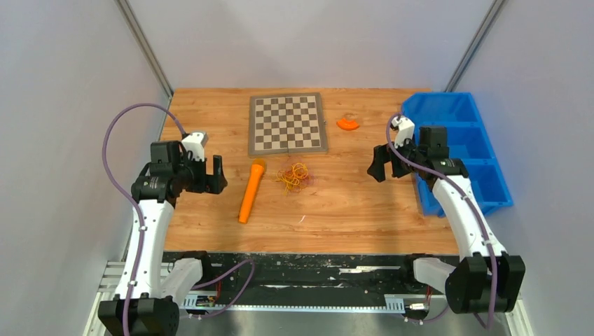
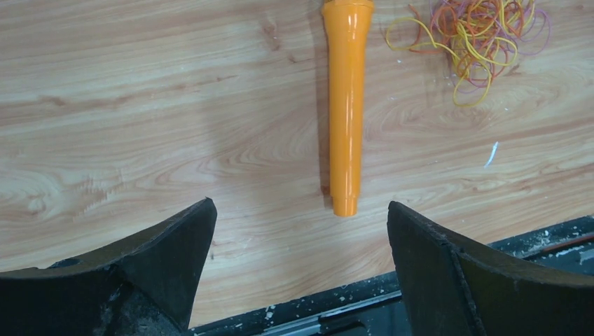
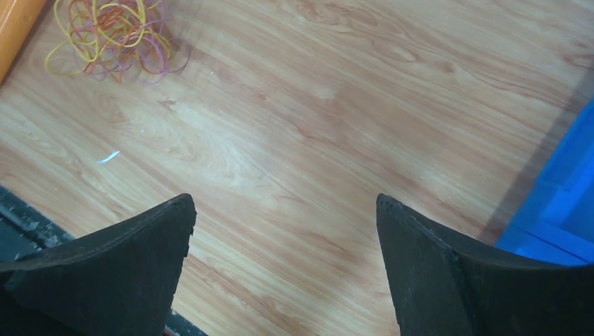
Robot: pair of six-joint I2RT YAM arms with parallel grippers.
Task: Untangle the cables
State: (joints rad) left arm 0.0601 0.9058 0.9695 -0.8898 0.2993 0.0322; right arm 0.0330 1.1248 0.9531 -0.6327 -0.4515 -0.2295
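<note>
The cables (image 1: 295, 176) lie in a small loose tangle of thin yellow, orange, reddish and purple strands on the wooden table, just below the chessboard. They show at the top right of the left wrist view (image 2: 476, 31) and the top left of the right wrist view (image 3: 112, 35). My left gripper (image 1: 218, 175) is open and empty, left of the tangle, with the orange stick between them. My right gripper (image 1: 378, 166) is open and empty, to the right of the tangle. Both are above the table and touch nothing.
An orange marker-shaped stick (image 1: 251, 190) lies just left of the tangle, also in the left wrist view (image 2: 345, 105). A chessboard (image 1: 288, 124) lies behind. A small orange piece (image 1: 347, 124) sits at the back. A blue bin (image 1: 462, 150) stands at the right edge.
</note>
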